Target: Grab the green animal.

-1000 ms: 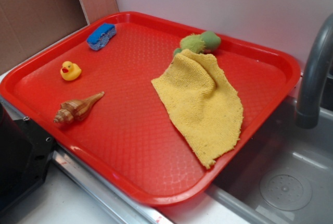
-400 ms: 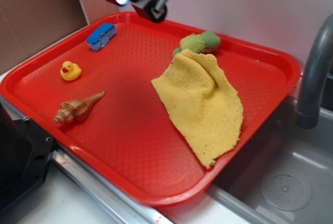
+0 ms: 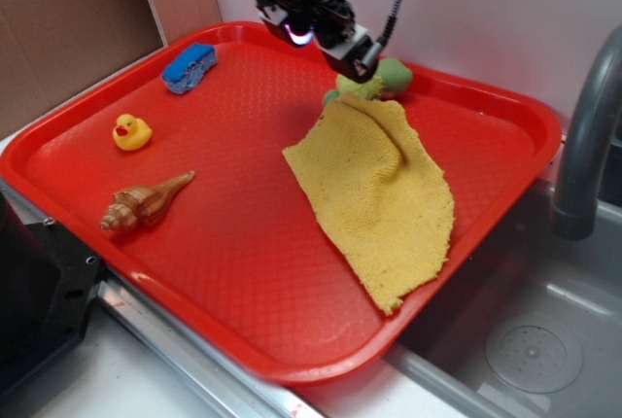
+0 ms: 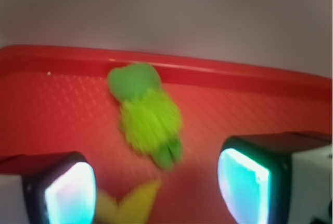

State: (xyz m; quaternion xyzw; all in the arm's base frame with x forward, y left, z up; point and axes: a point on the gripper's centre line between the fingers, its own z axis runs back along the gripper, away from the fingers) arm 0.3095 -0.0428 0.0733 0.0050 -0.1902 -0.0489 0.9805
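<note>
The green animal lies by the red tray's far rim, ahead of my spread, empty pincer; I am approaching, and must next descend astride it.

The green animal is a small plush toy with a fuzzy lime-green body and a smoother, darker green rounded head. It lies flat on the red tray, close to the back rim, head toward the rim. In the exterior view its lower end meets the top corner of the yellow cloth. The wrist view is blurred, so finer details cannot be made out.
</note>
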